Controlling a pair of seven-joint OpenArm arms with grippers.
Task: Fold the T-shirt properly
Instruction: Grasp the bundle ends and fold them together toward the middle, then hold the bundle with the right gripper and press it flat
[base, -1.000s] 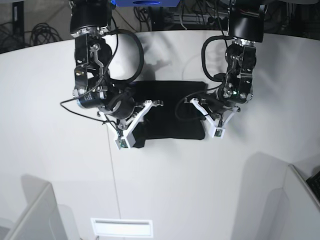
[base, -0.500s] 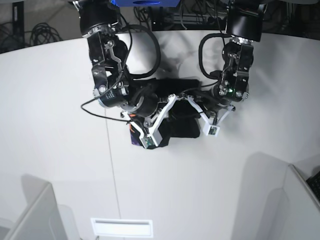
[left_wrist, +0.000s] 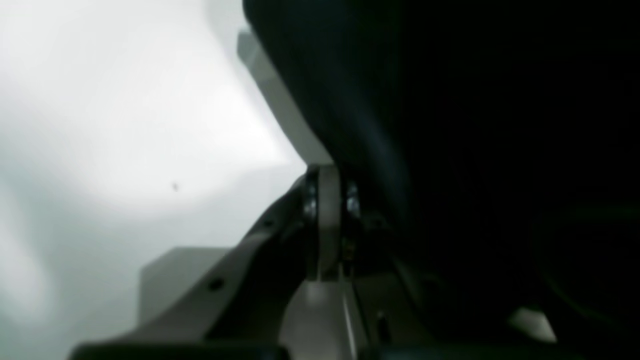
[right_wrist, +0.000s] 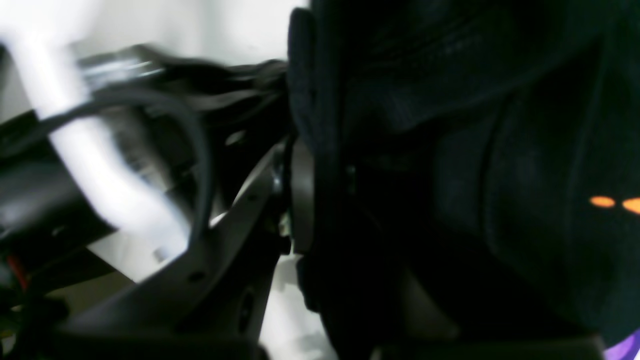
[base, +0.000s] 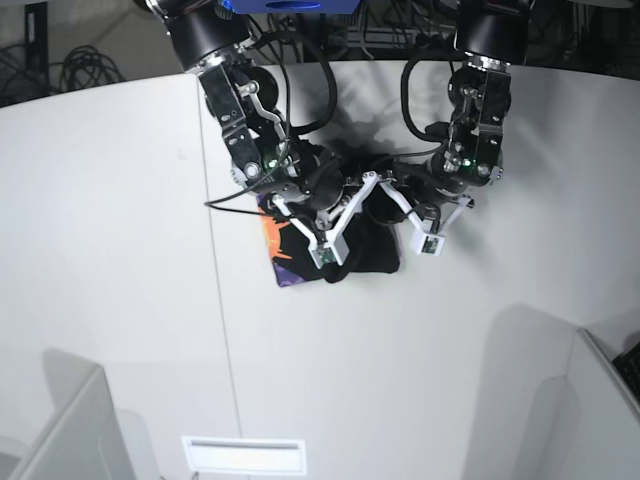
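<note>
A: How does the right gripper (base: 362, 196) stand?

B: Its white fingers are drawn close together over the black cloth. In the right wrist view, fabric of the T-shirt (base: 372, 252) runs up between the jaw parts, so the gripper appears clamped on a fold of it, though that picture is smeared.

A: And the left gripper (base: 397, 203)?

B: It sits just beside the right one, fingertips almost meeting it above the shirt. The left wrist view shows one pale finger (left_wrist: 280, 102) lying along dark cloth that fills the right side; the other finger is hidden, so whether it grips cannot be told.

A: Where is the T-shirt itself?

B: Bunched under both grippers near the middle of the white table (base: 120, 300), towards its far edge. Its left portion is turned print-side up: an orange and purple patch (base: 279, 252) lies flat on the table, while the black part beside it is gathered beneath the arms.

A: Anything further out?

B: Black cables (base: 300, 75) loop from the arms above the shirt, and pale panels (base: 65, 430) stand at the near corners.
</note>
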